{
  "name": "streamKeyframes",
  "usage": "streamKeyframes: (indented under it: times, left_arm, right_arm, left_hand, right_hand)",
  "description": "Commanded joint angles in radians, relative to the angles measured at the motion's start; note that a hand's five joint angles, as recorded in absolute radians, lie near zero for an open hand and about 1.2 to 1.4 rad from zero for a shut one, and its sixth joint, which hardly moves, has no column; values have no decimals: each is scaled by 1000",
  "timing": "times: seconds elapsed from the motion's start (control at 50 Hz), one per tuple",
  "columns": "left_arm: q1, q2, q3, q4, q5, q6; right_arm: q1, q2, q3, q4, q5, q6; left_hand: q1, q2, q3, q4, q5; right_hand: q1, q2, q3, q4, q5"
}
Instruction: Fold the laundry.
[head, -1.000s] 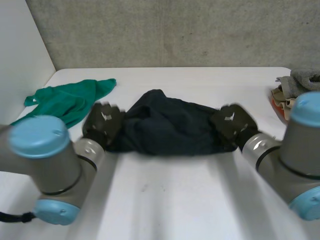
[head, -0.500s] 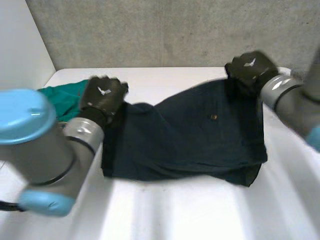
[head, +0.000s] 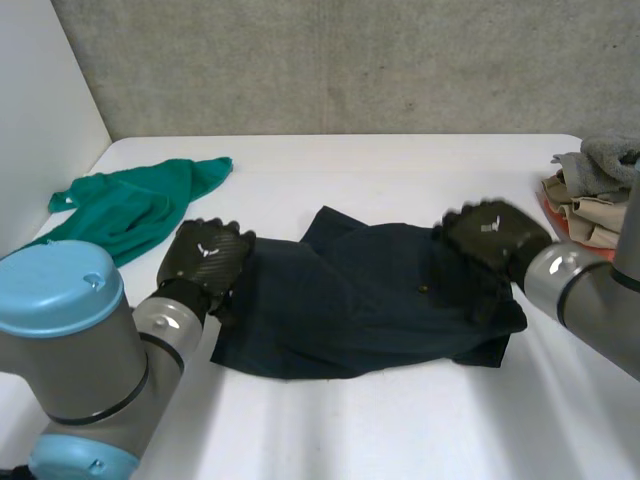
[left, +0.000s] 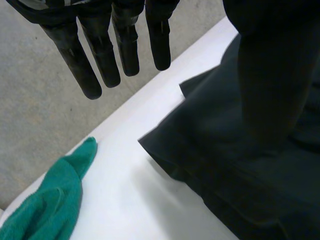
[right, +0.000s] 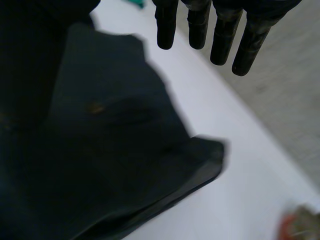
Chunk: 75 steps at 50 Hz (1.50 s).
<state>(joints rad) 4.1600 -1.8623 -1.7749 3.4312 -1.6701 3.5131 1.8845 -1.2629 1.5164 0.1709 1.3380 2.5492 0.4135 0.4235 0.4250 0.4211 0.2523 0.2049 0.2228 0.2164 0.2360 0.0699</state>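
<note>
White table (head: 400, 430): left hand (head: 205, 258), right hand (head: 490, 240) at dark cloth (head: 350, 310) edges, fingers (left: 102, 50) straight, empty.

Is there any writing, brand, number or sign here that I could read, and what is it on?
No readable words or numbers.
Left hand: small white emblem on its back, no letters.
Right hand: similar white mark, unreadable.
Dark garment: tiny brownish spot, too small to read.

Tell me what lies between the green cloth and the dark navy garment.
Bare white table separates green cloth from dark navy garment in the left wrist view; no object lies there.
</note>
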Motion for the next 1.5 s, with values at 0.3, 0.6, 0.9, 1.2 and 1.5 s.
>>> streamKeyframes:
  times: [0.3, 0.6, 0.9, 1.2, 1.5]
  left_arm:
    - [-1, -268, 149, -10, 127, 6]
    - [-3, -282, 164, -6, 118, 4]
    - [-31, -382, 250, 2, 118, 4]
    - [-34, -75, 224, 5, -30, 4]
    - [-9, 310, 345, 0, -50, 40]
  right_arm:
    - [-38, 114, 54, -113, -39, 3]
    - [-36, 108, 56, -120, -42, 8]
    - [-36, 108, 67, -120, -43, 10]
    - [-47, 14, 38, -107, -36, 0]
    - [-33, -272, -191, -117, -39, 60]
  left_hand:
    - [616, 606, 605, 609, 603]
    - [240, 230, 229, 233, 227]
    - [340, 330, 329, 332, 327]
    - [983, 973, 971, 975, 969]
    - [983, 973, 971, 975, 969]
  right_hand:
    - [1191, 1173, 1180, 1160, 1152]
    - [1191, 1174, 1180, 1160, 1152]
    - [1191, 1174, 1180, 1160, 1152]
    - [1191, 1174, 1180, 1160, 1152]
    - [1191, 1174, 1180, 1160, 1152]
